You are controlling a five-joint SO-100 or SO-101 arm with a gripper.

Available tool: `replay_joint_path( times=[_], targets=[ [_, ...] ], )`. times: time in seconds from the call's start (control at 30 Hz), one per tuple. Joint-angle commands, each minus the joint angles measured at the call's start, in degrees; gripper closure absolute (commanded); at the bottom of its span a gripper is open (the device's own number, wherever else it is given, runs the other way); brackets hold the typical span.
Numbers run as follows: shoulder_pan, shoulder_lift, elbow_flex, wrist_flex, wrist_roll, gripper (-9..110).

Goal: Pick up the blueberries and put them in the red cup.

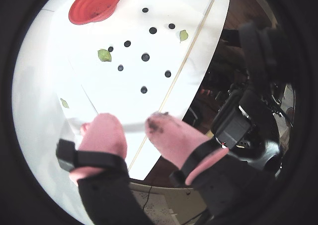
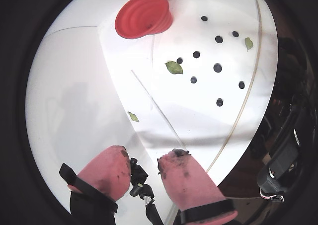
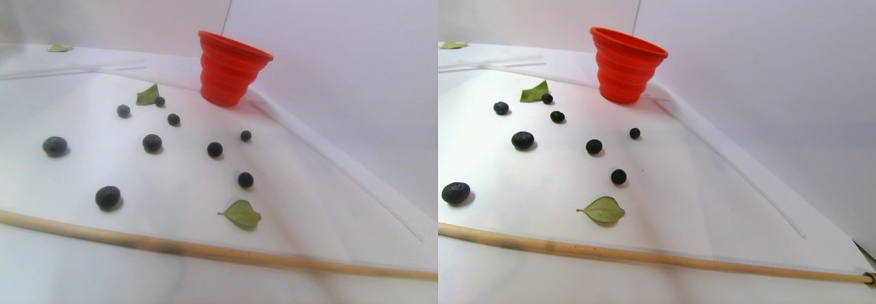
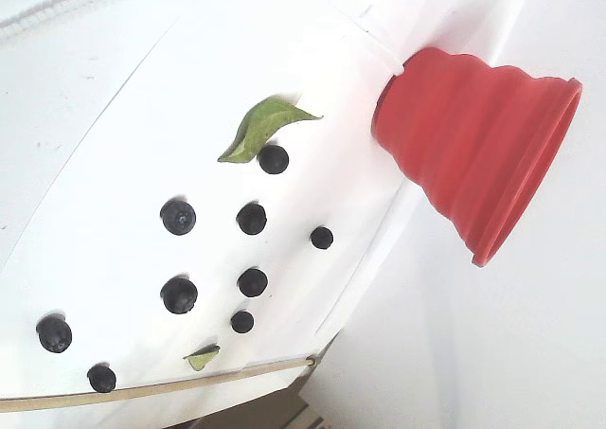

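The hand (image 1: 135, 123) hangs above the near edge of the white tabletop (image 1: 44, 101), its two fingers spread w/ nothing between them. The fingers (image 2: 186, 178) are covered in soft pink padding, smudged dark at the tips, and strapped on w/ black bands.

The red cup (image 4: 478, 145) stands upright at the far side of the sheet, by the wall; it's silicone-looking, w/ stepped ribbed walls that narrow toward the base and a thick wide rim. In a wrist view its inside (image 1: 94, 4) shows a few dark specks.

The blueberries (image 4: 252, 218) lie scattered on the smooth white sheet, all outside the cup and well apart from the hand. They're small, round, matte blue-black, slightly diff. sizes; nine show in the fixed view. One berry touches the edge of a curled green leaf (image 4: 256, 128). A second, flat leaf (image 3: 241, 213) lies near a thin wooden stick (image 3: 205, 249) running along the sheet's edge.
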Motion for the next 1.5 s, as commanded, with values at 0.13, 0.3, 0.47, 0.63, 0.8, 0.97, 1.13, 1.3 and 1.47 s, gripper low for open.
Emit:
replay_joint_path(
  times=[0.13, 0.3, 0.47, 0.63, 0.8, 0.97, 1.13, 1.3, 1.47],
  targets=[
    [-0.4, 0.8, -0.8, 0.4, 0.4, 90],
    [-0.4, 0.8, -0.8, 0.4, 0.4, 90],
    [-0.4, 0.8, -0.7, 0.3, 0.1, 90],
    [-0.4, 0.8, -0.7, 0.3, 0.2, 90],
    [1.5, 0.8, -0.6, 0.1, 0.2, 91],
    [4.5, 1.2, -1.0, 0.1, -0.3, 90],
    [1.2, 1.2, -2.5, -0.2, -0.8, 91],
    [1.1, 0.8, -4.6, -0.2, -1.8, 91],
    [0.6, -5.7, -3.7, -7.9, -6.2, 91]
  ],
)
